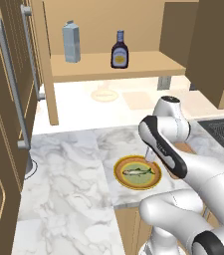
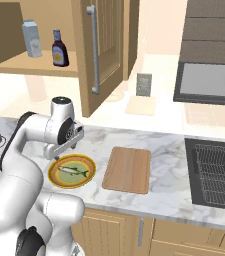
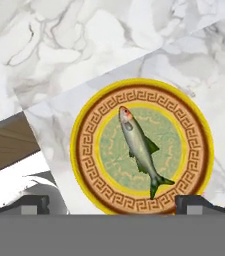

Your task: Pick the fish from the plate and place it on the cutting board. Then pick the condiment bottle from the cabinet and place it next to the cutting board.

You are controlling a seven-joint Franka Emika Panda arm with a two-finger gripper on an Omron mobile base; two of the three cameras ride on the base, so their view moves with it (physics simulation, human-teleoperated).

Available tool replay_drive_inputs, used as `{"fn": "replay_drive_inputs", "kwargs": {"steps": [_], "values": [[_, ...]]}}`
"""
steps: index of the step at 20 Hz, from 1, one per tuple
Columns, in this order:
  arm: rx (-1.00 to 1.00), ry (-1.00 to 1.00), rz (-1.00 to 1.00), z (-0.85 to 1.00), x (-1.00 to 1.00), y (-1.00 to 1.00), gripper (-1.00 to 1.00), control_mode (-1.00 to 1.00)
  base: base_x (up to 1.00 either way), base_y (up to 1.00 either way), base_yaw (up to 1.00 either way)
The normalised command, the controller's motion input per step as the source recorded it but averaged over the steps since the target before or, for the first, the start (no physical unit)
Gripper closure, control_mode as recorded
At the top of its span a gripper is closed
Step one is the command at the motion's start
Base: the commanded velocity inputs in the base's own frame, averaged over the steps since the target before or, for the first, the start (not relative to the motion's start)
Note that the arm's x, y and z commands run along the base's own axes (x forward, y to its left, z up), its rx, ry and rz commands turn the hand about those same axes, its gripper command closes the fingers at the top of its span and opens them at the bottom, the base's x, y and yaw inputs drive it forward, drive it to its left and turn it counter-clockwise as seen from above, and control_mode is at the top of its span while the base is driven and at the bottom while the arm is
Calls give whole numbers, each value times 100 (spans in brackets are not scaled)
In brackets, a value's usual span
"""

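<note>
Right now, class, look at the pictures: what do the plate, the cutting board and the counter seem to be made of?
Plate: probably glazed ceramic, judging by its smooth yellow rim and printed brown key-pattern band.
Cutting board: wood, matte; light brown with straight grain lines running along it.
Counter: looks like polished marble, white with grey veining, though it could be an imitation.

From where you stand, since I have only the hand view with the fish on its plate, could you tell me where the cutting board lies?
Observer: The cutting board lies flat on the marble counter, just right of the plate, apart from it.
Operator: Thank you. Is the board bare?
Observer: Yes, nothing lies on it; the fish is on the plate.
Operator: And the condiment bottle?
Observer: The condiment bottle stands upright on the open cabinet shelf, right of a grey-blue carton.
</note>
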Motion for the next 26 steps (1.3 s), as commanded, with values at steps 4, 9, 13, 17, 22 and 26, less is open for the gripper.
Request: {"fn": "replay_drive_inputs", "kwargs": {"steps": [4, 9, 13, 17, 22, 26], "values": [[-1, 0, 10, -33, 11, 3, -100, -100, 0, 0, 0], [-1, 0, 8, -30, 5, 1, -100, -100, 0, 0, 0], [-5, 0, 7, -30, 6, 1, -100, -100, 0, 0, 0], [-6, 1, 4, -22, 5, 2, -100, -100, 0, 0, 0], [-5, 0, 0, -4, 1, 0, -100, -100, 0, 0, 0], [-2, 0, 0, -18, 0, 2, -100, -100, 0, 0, 0]]}}
